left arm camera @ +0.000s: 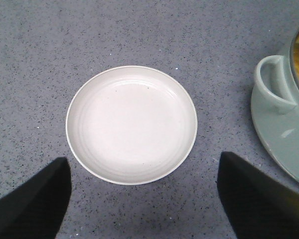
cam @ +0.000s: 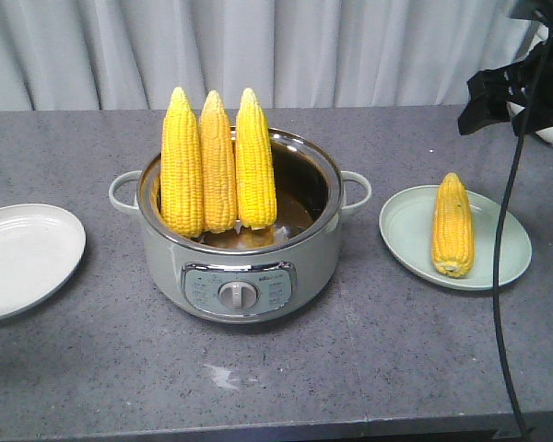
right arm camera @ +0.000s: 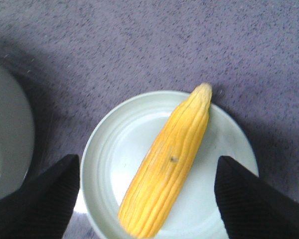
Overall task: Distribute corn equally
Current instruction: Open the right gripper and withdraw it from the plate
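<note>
Step in hand, as judged: distribution barely begun. One corn cob (cam: 452, 226) lay flat on the green plate (cam: 502, 253), long axis front to back, tip away from the front camera. Three corn cobs (cam: 218, 166) stood near-upright in the pot (cam: 240, 267), tips up; the white plate (cam: 18, 258) held none. The right claw (right arm camera: 147, 162) hung spread above the plated cob, gripping nothing; the left claw (left arm camera: 143, 164) hung spread over the white plate, unloaded. The next move likely called for grasping one standing cob across its middle and lifting it clear of the rim.

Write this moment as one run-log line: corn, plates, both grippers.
pot: three cobs upright | green plate: one cob | white plate: empty | left gripper: open | right gripper: open
</note>
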### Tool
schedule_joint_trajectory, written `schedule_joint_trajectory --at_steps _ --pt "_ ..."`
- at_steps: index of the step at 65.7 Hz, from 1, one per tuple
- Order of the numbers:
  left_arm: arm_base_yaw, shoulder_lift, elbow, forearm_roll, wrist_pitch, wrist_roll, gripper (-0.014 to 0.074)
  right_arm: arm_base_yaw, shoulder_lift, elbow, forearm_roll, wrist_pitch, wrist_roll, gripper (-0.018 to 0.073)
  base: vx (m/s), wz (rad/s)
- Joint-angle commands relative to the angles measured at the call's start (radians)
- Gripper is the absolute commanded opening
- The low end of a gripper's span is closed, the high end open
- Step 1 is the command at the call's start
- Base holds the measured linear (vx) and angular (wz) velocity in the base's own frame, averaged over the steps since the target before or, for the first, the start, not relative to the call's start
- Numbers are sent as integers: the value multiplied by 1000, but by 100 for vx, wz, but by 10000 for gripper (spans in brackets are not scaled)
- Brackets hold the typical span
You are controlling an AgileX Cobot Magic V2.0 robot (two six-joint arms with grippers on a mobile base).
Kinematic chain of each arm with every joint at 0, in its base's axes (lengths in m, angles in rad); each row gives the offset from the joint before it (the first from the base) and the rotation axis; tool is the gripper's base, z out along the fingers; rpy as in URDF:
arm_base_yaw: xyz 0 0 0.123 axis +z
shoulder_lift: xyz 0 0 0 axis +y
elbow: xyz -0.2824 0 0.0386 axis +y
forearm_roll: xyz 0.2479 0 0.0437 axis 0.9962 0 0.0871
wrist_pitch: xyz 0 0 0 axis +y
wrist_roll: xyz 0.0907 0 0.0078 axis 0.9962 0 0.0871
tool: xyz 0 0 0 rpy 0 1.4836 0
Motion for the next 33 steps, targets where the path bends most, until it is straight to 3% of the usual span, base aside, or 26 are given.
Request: schedule_joint_trajectory --at_steps 1,18,33 --pt "1 -7 -32 3 -63 -4 565 0 -147 83 19 -47 -30 546 0 0" --pt "1 -7 -32 -6 -63 -4 565 0 -435 415 15 -216 -74 546 0 0" --pt "1 -7 -32 -7 -64 -4 565 0 -626 589 16 -256 -95 546 0 0"
